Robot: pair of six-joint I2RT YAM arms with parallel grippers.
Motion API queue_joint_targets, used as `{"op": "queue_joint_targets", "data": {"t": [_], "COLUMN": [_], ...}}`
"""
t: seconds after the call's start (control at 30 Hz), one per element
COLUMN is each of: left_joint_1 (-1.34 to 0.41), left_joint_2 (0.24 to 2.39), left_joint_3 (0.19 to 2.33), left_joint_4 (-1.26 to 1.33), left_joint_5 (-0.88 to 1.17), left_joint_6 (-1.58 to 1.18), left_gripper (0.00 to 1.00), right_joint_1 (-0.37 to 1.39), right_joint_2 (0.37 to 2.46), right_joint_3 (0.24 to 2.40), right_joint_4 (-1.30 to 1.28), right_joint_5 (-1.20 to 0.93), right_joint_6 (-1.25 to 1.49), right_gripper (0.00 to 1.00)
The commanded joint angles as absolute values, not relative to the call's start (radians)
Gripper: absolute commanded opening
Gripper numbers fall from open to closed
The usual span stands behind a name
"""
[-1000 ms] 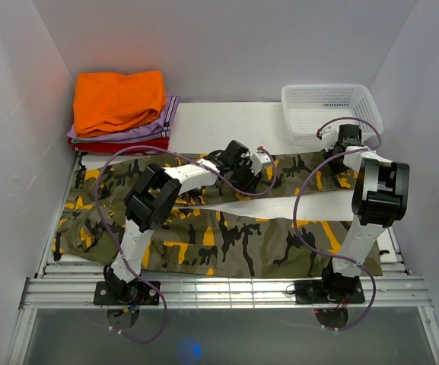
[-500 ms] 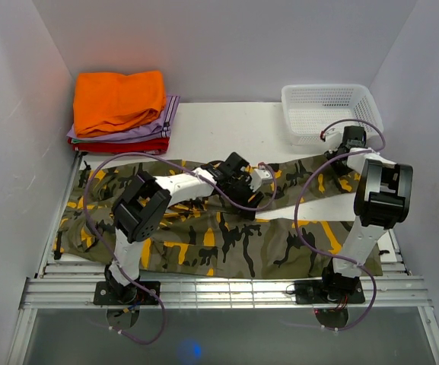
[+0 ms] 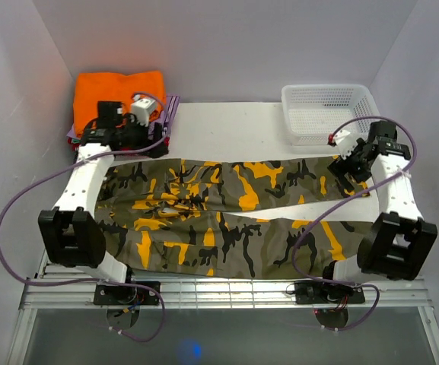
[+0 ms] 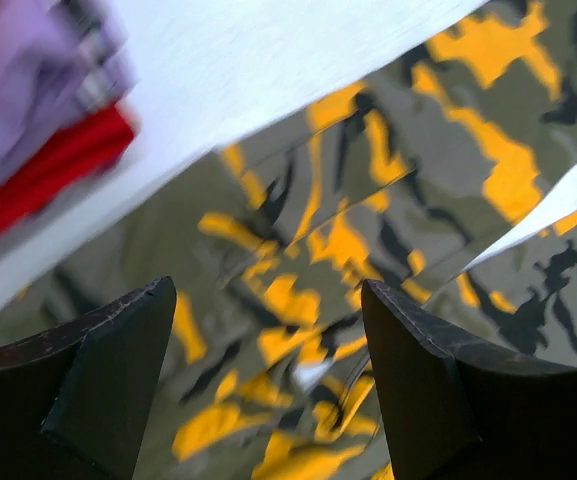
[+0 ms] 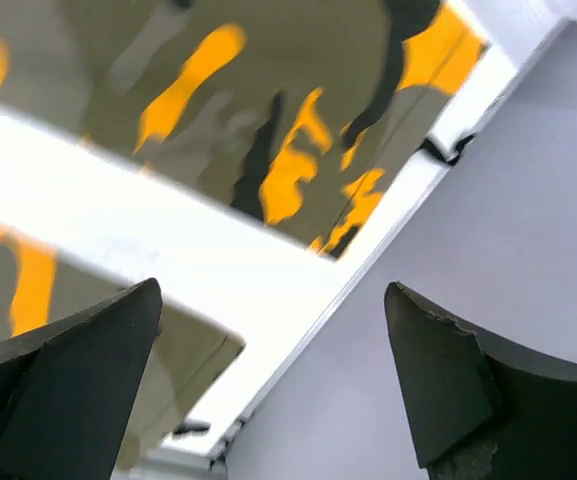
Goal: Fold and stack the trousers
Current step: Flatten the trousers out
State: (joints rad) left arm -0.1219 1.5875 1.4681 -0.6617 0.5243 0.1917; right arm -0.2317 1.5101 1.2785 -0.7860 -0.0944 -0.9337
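The camouflage trousers lie flat across the table, waist at the left and both legs running right with a strip of white table between them. My left gripper hovers open over their back-left corner, beside the folded pile. In the left wrist view the left gripper holds nothing, and the camouflage cloth shows blurred below it. My right gripper is open above the cuff end of the far leg. In the right wrist view the right gripper is empty, with the trousers beyond its tips.
A folded orange garment tops lilac and red folded clothes at the back left. A white mesh basket stands at the back right. The right side wall rises close to the right gripper.
Both jaws have opened and let go of the cloth. The left arm swung from the trousers' middle to the back left. The right gripper shifted slightly right. The far leg now lies straight.
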Motion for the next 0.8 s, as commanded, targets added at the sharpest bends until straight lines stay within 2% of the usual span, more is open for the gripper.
{"op": "queue_joint_targets", "data": {"t": [0.0,0.1,0.23,0.37,0.5,0.77], "left_joint_1": [0.016,0.198,0.351,0.475,0.543,0.561], "left_joint_2": [1.494,1.479,1.479,1.468,1.462,1.492], "left_joint_3": [1.346,1.29,1.218,1.102,1.029,0.991], "left_joint_4": [-0.886,-0.978,-1.054,-1.055,-1.037,-0.985], "left_joint_5": [0.583,0.603,0.589,0.557,0.558,0.546], "left_joint_6": [0.308,0.417,0.572,0.663,0.713,0.703], "left_gripper": [0.85,0.84,0.81,0.8,0.79,0.79], "right_joint_1": [-0.239,-0.239,-0.238,-0.238,-0.239,-0.267], "right_joint_2": [1.433,1.385,1.423,1.537,1.636,1.744], "right_joint_3": [1.122,0.975,0.814,0.692,0.716,0.865], "right_joint_4": [-1.104,-1.112,-1.022,-0.76,-0.629,-0.554], "right_joint_5": [-0.126,-0.106,-0.057,0.054,0.112,0.199], "right_joint_6": [-1.081,-1.095,-1.091,-1.065,-1.009,-1.017], "right_gripper": [0.95,0.82,0.72,0.65,0.59,0.59]}}
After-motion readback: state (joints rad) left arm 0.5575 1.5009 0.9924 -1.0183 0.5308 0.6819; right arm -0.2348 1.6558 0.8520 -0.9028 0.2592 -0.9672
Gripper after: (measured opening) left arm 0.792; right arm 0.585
